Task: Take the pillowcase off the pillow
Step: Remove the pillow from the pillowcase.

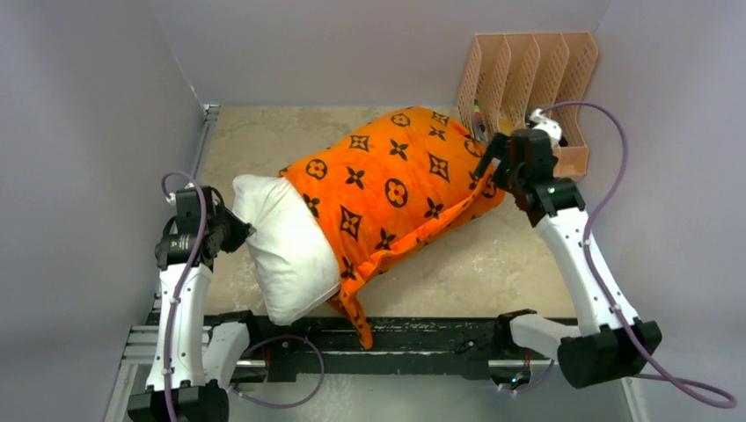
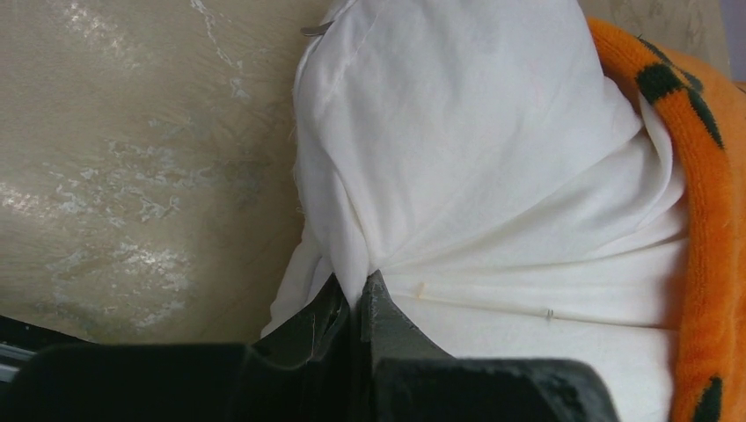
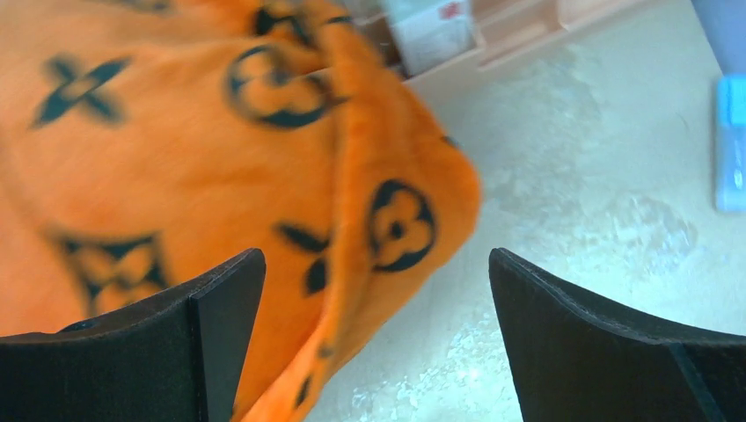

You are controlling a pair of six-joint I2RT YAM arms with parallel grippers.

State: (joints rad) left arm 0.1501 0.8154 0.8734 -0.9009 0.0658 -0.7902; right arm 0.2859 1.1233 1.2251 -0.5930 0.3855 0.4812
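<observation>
Your left gripper (image 2: 356, 294) is closed tight on a pinch of the white pillow (image 2: 475, 149). Its two fingers meet with only a thin fold of cloth between them, and the fabric pulls in creases toward that point. The bare end of the pillow swells up directly in front of this gripper. To one side of it you see the beige surface (image 2: 132, 176), and to the other side the thick hem of the orange pillowcase (image 2: 704, 220), which touches the white cloth there.

In the top view the pillow lies slanted between your two grippers. Only the end near the left gripper is uncovered. The rest is inside the pillowcase, which reaches across to the right gripper (image 3: 374, 255). A loose flap of the pillowcase hangs from the open end toward the arm bases, and its tip lies on the black rail (image 1: 422, 338).

Your right gripper is spread wide and holds nothing. The far corner of the pillowcase lies below it and partly in the gap between the fingers, closer to the finger on the left of the wrist view. That view is blurred, so I cannot say if this finger touches the plush. Under the other finger there is only bare surface. The peach file rack (image 1: 528, 70) stands just behind this gripper, close to the covered end of the pillow.
</observation>
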